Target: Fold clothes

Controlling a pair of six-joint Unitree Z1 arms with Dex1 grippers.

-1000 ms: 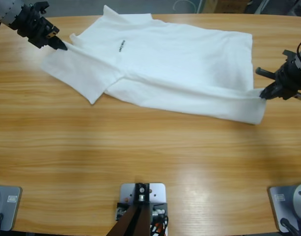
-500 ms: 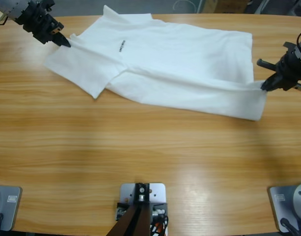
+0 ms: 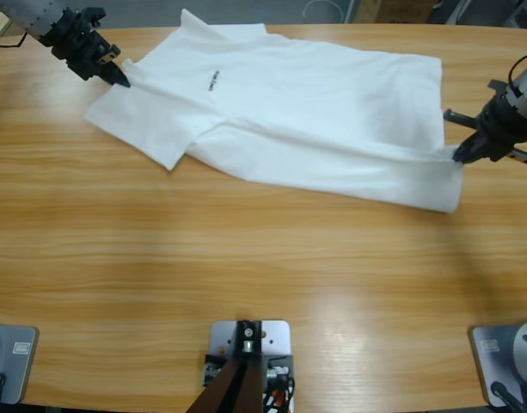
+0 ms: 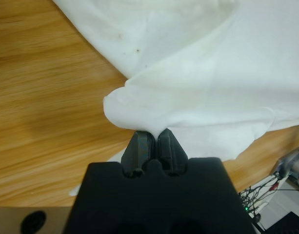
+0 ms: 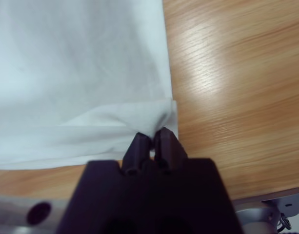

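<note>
white t-shirt (image 3: pixel 306 120) lay spread flat on the wooden table (image 3: pixel 246 275), w/ its long axis running along the table's far edge. collar & sleeves were toward the far left corner, hem toward the right end. small dark logo (image 3: pixel 213 80) sat on the chest, near the far edge. near-side length of the shirt was doubled over onto itself, making a long fold from the left sleeve across to the hem corner. shirt took up the far half of the table; near half was bare wood.

left gripper (image 3: pixel 117 77) came in from the far left corner, jaws clenched on the shirt at the shoulder/sleeve seam. in left wrist view, left gripper (image 4: pixel 154 134) had both black tips pressed together w/ a rounded bunch of white fabric (image 4: pixel 198 92) pinched between them, cloth lifting slightly off the wood there.

right gripper (image 3: pixel 460 156) came in from the right edge, jaws also clamped on the shirt, at the hem corner near the right end. in right wrist view, right gripper (image 5: pixel 151 136) had its tips closed on the folded corner of the hem (image 5: pixel 129 122), two layers of cloth visible, w/ bare table (image 5: pixel 227 83) just beside the shirt edge.

both arms were well apart, one at each end of the garment.
</note>
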